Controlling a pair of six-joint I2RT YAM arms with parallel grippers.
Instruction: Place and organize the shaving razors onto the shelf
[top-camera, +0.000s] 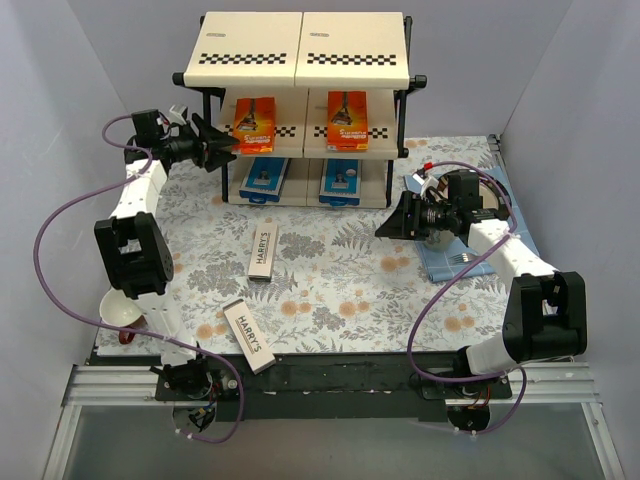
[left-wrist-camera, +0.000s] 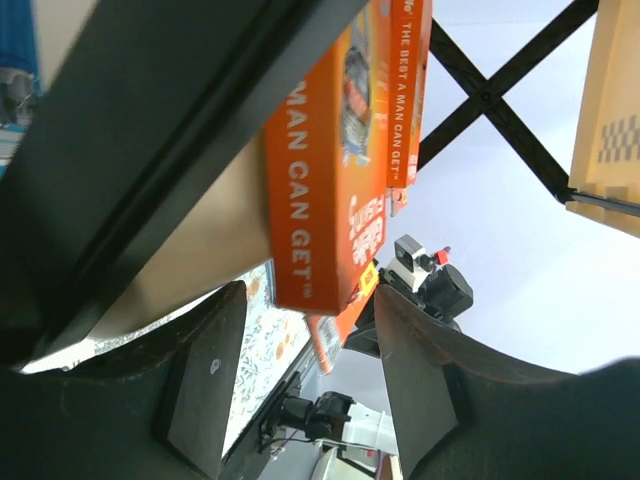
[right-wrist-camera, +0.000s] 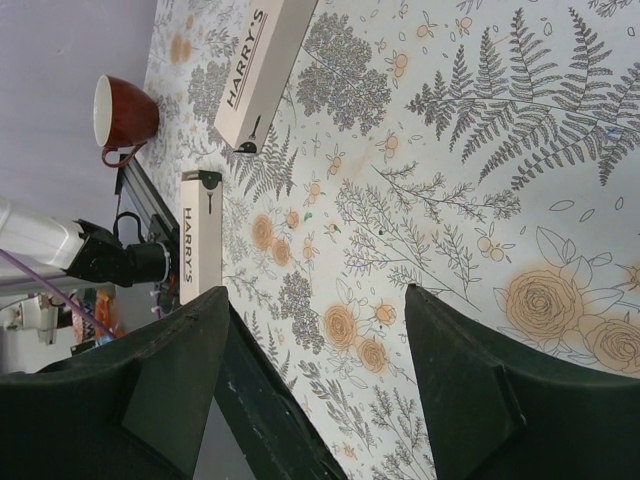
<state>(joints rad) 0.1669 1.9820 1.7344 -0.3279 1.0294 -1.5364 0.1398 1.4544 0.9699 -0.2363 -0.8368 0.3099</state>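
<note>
Right claw (top-camera: 382, 230) (right-wrist-camera: 315, 310) wide open, empty, over desk (top-camera: 340, 290) front-right of shelf (top-camera: 300, 50) | near HARRY'S box (top-camera: 249, 336) at desk's front edge | second HARRY'S box (top-camera: 262, 250) nearer shelf, open room around | blue-and-white boxes (top-camera: 264, 180) on bottom tier | left claw (top-camera: 228, 142) (left-wrist-camera: 310, 320) at shelf's left end, parted around orange pack (top-camera: 255, 124) (left-wrist-camera: 320, 180), gaps both sides | second orange pack (top-camera: 347, 120) middle tier, right

A flat orange card razor pack (left-wrist-camera: 325, 180) (white lettering: MAN CAN GET) stands on the cream shelf board (left-wrist-camera: 190, 255), its end between the left gripper's (left-wrist-camera: 308, 298) parted black fingers (left-wrist-camera: 205, 385).
</note>
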